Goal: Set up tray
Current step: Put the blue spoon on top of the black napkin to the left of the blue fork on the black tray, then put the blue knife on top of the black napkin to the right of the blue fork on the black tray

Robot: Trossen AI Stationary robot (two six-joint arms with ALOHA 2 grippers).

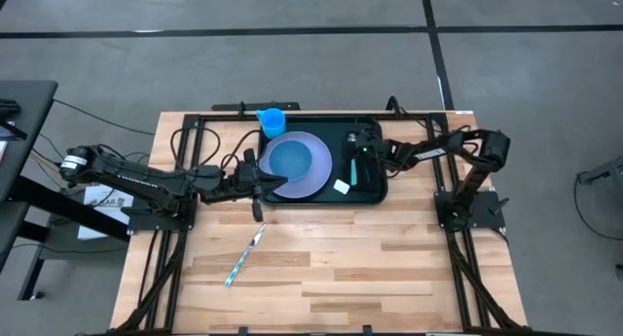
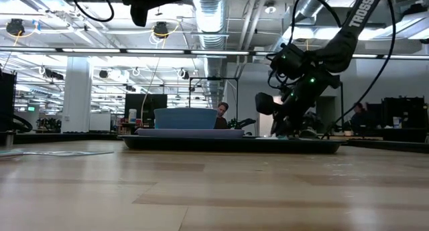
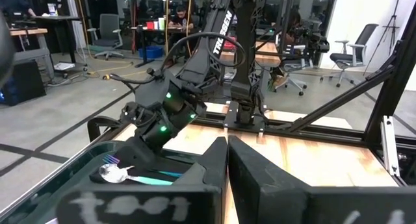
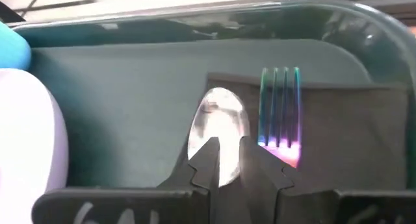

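A: Fig. legend, quick. The tray point(image 1: 370, 195) sits at the far-centre of the wooden table point(image 1: 389, 268), long side across. On it: lavender plate point(image 1: 310, 176) w/ a blue bowl point(image 1: 289, 159) inside, a blue cup point(image 1: 272, 119) at the plate's far-left edge, and a black napkin point(image 1: 362, 170) on the tray's right part.

B: And the right gripper point(image 1: 364, 151)?

A: Low over the napkin. Wrist view: fingers point(image 4: 203, 160) nearly together, narrow gap, set over the bowl of a spoon point(image 4: 218, 123); can't tell if they pinch it. An iridescent fork point(image 4: 281, 100) lies just beside the spoon, tines the same way, both on the napkin.

B: Left gripper point(image 1: 255, 183)?

A: At the tray's near-left corner, beside the plate's rim. Its fingers point(image 3: 214, 169) are pressed together, nothing between them.

B: Anything off the tray?

A: A knife point(image 1: 244, 255) w/ a teal handle, lying diagonally on bare table, well apart from the tray, near side. A small white card point(image 1: 342, 187) rests on the tray just right of the plate.

B: Obstructions?

A: From table height the right arm hides the napkin area; the tray's rim point(image 2: 234, 144) and bowl point(image 2: 186, 117) show. People sit at desks in the room behind.
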